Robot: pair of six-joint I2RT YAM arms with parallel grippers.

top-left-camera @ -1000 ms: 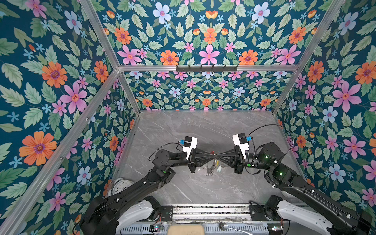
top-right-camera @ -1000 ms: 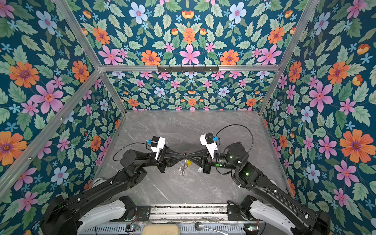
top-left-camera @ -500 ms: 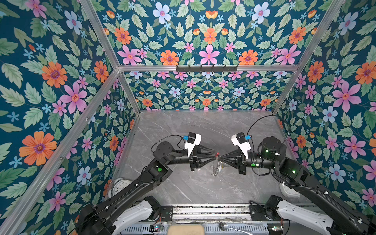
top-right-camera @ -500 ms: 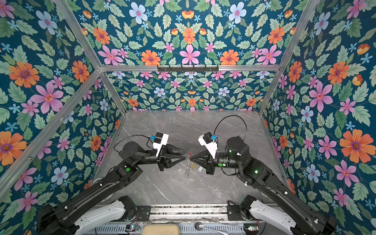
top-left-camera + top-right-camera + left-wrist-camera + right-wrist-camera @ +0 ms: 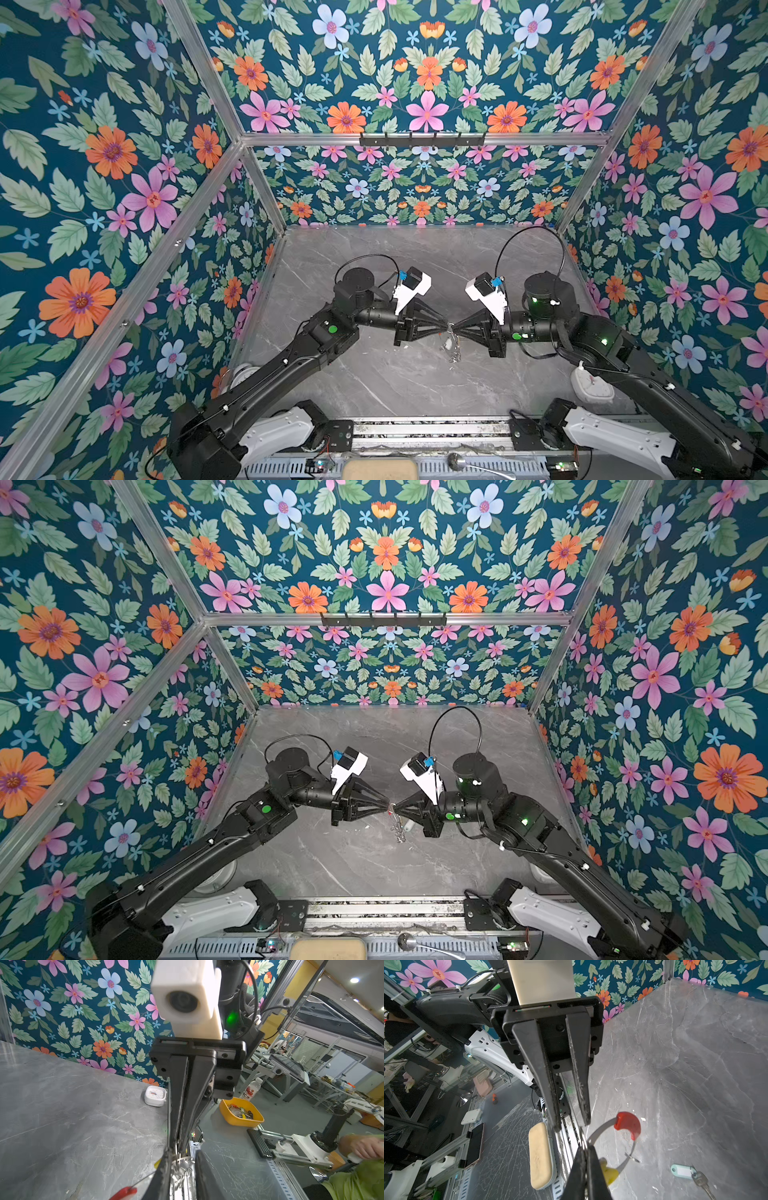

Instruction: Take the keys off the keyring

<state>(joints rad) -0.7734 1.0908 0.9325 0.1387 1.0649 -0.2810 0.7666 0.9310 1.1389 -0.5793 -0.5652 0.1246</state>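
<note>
My right gripper (image 5: 585, 1148) is shut on the grey keyring (image 5: 600, 1130) beside its red section (image 5: 627, 1125), holding it above the table. A yellow-tagged key (image 5: 609, 1172) hangs on the band right behind my right fingers. The other of the keys (image 5: 702, 1182), with a pale tag, lies loose on the table. My left gripper (image 5: 571, 1124) faces the right one tip to tip. Its jaws stand a little apart around a bunch of small rings (image 5: 180, 1164). In both top views the grippers (image 5: 450, 328) (image 5: 390, 809) meet mid-table with metal dangling below.
A white square clock (image 5: 155, 1096) (image 5: 590, 384) sits at the table's front right beside my right arm. A round white object (image 5: 243, 374) lies at the front left under my left arm. A beige pad (image 5: 540, 1155) lies on the front rail. Floral walls enclose three sides.
The left gripper opened and drew slightly away from the right half a second ago. It has since narrowed and come back tip to tip. The right gripper stayed shut on the keyring.
</note>
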